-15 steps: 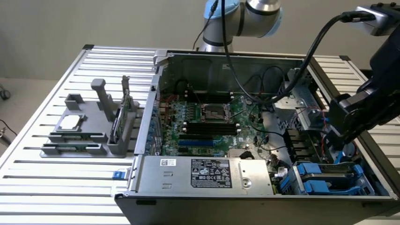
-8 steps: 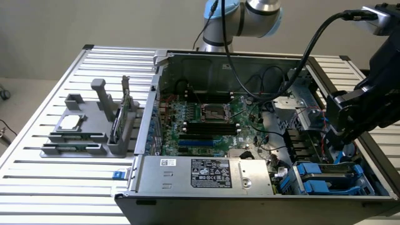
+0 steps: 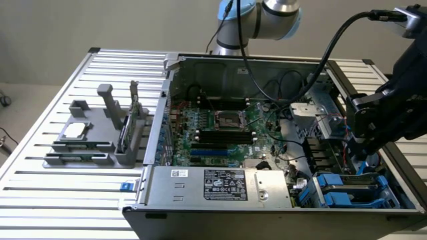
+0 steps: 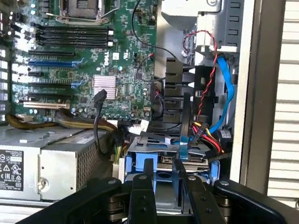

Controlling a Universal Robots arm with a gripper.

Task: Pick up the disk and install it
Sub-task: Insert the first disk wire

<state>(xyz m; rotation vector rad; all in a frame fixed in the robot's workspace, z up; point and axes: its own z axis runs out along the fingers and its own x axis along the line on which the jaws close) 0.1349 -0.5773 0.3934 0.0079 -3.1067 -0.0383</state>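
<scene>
The disk (image 3: 353, 181) sits in the drive bay at the near corner of the open computer case, on the exterior view's right. Its blue carrier shows at both ends. In the wrist view the disk (image 4: 154, 145) lies just beyond my fingertips, with blue plastic around it. My gripper (image 3: 363, 159) hangs straight above that bay on the black arm. The two black fingers (image 4: 142, 186) stand apart over the carrier's near edge, and a strip of blue shows in the gap. The gripper (image 4: 164, 167) clamps nothing that I can see.
A grey labelled power-supply box (image 3: 213, 185) lies beside the bay. Red, black and blue cables (image 4: 210, 116) hang just behind the bay. The case wall (image 4: 261, 93) stands close on one side. A grey fixture (image 3: 93, 135) holding a small chip (image 3: 73, 130) stands on the slatted table.
</scene>
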